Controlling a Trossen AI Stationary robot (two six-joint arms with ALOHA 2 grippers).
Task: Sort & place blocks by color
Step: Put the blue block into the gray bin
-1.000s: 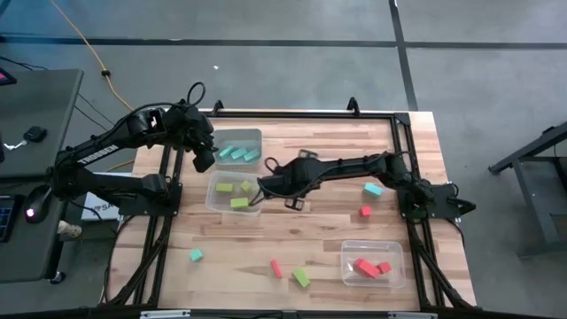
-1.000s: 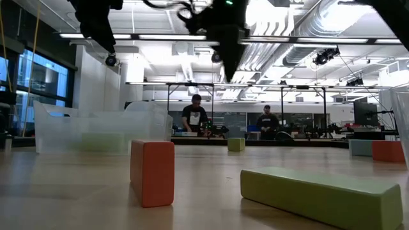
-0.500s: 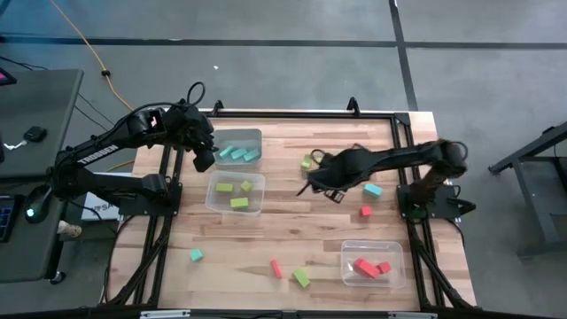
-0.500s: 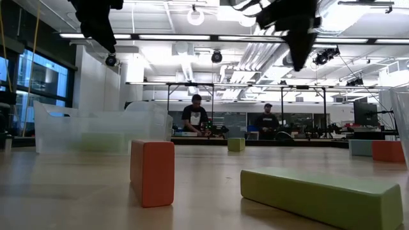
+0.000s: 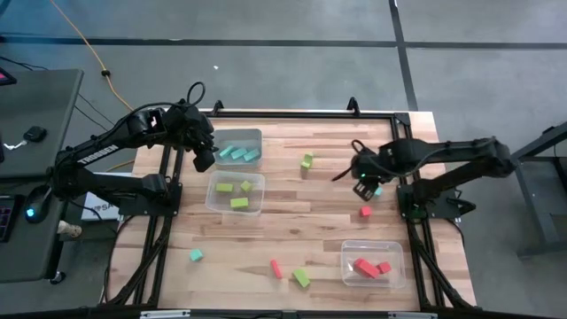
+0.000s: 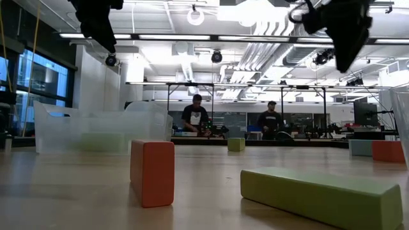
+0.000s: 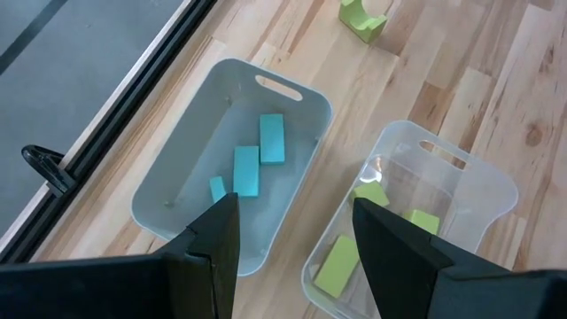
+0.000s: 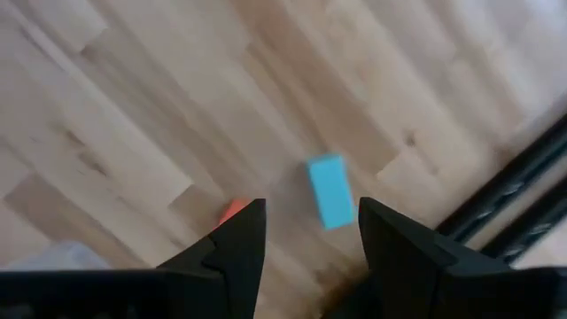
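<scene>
on the left arm, unreadable white lettering (image 5: 95, 152)

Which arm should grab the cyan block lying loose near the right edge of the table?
Right. The right gripper hovers open beside that cyan block, which its wrist view shows just ahead. The left gripper hangs empty over the cyan bin, across the table.

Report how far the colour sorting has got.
Done: cyan blocks lie in the cyan bin, green ones in the green bin, red ones in the red bin. In hand: nothing; the right tool hangs open above a loose cyan block; the left tool waits open by the bins. Left: six loose blocks on the table.
</scene>
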